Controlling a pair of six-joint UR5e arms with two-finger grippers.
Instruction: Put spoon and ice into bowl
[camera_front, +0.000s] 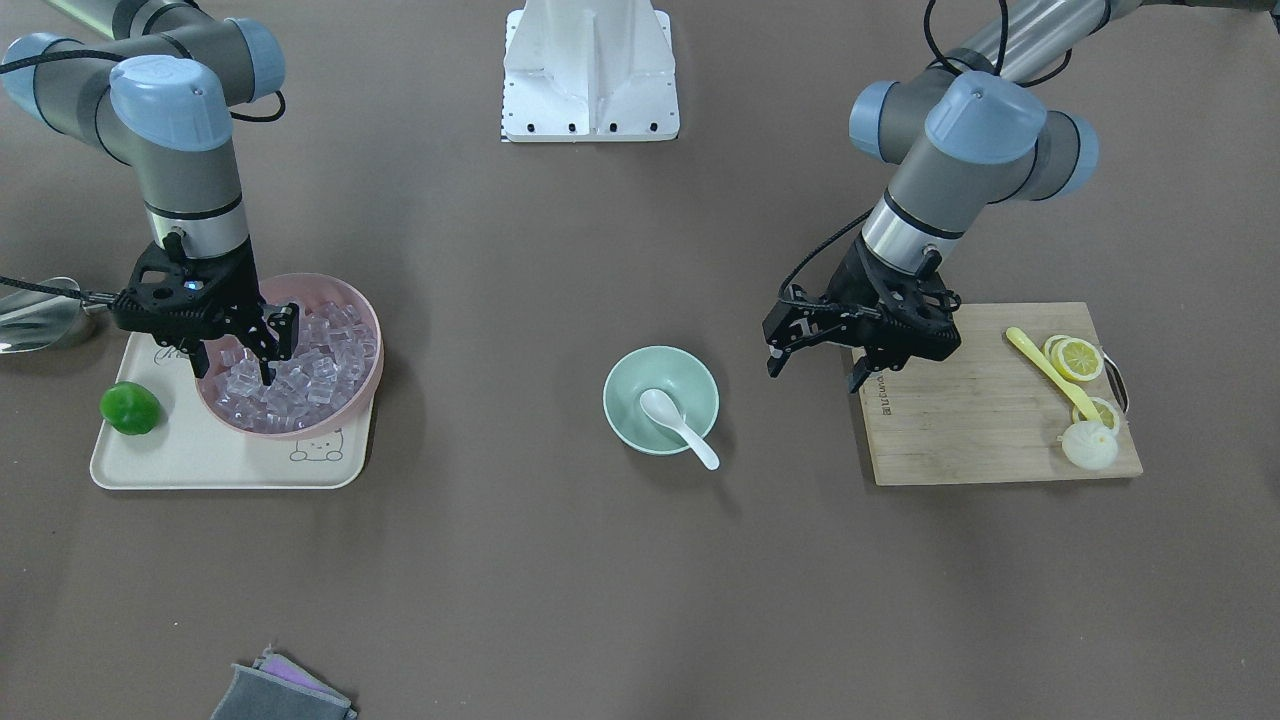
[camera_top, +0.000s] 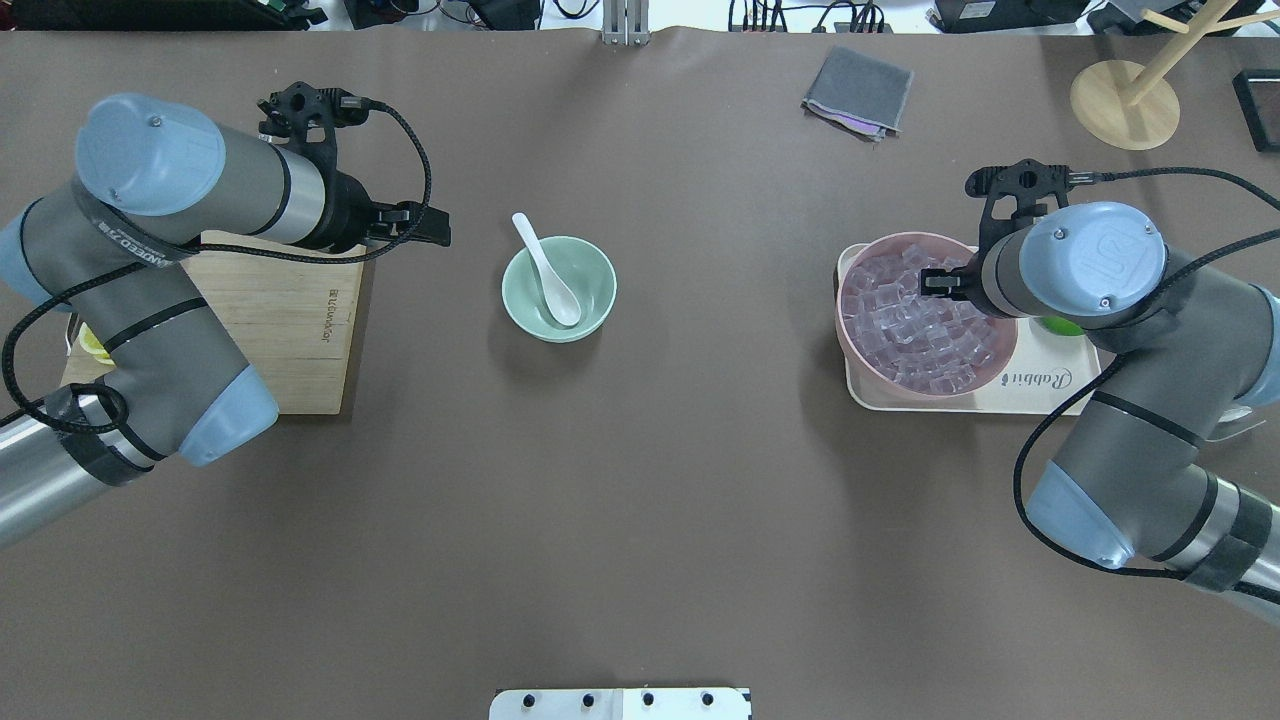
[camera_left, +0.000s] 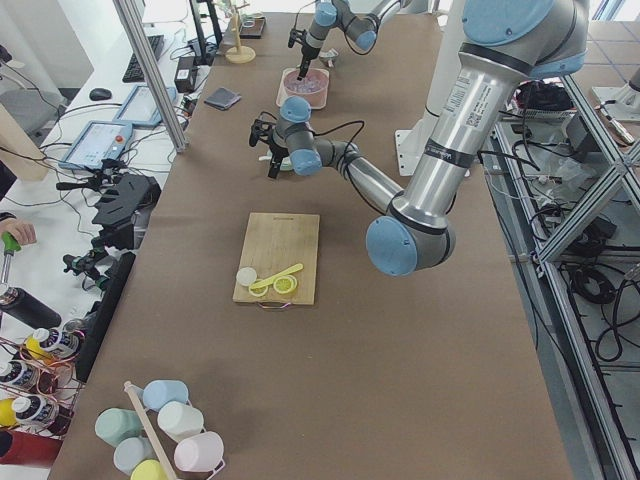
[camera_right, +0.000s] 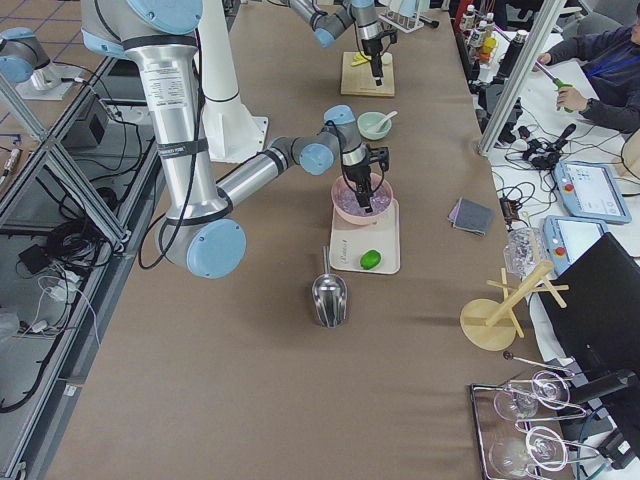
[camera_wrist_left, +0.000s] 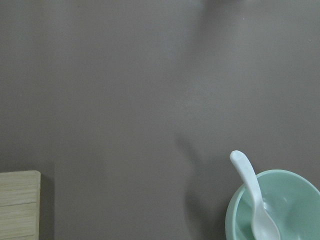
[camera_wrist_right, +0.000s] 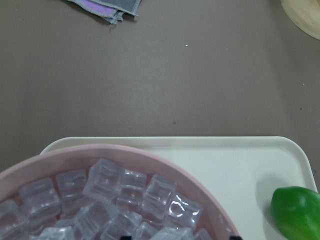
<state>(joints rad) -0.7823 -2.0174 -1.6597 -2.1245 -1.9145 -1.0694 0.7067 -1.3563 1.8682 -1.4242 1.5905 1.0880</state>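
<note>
While spoon (camera_front: 665, 410) sits in bowl (camera_front: 625, 395) | brown table (camera_front: 640, 580) | seemingly cluttered bench (camera_left: 75, 115) beside

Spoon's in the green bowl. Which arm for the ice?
Right. The right gripper is open, above the ice in the pink bowl. The left gripper hangs open at the cutting board edge, far from the ice.

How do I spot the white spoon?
Find the small mint-green bowl alone in the middle of the brown table. The spoon lies in it, handle over the rim. It is short, white and glossy, unlike the long yellow thing on the wooden board.
</note>
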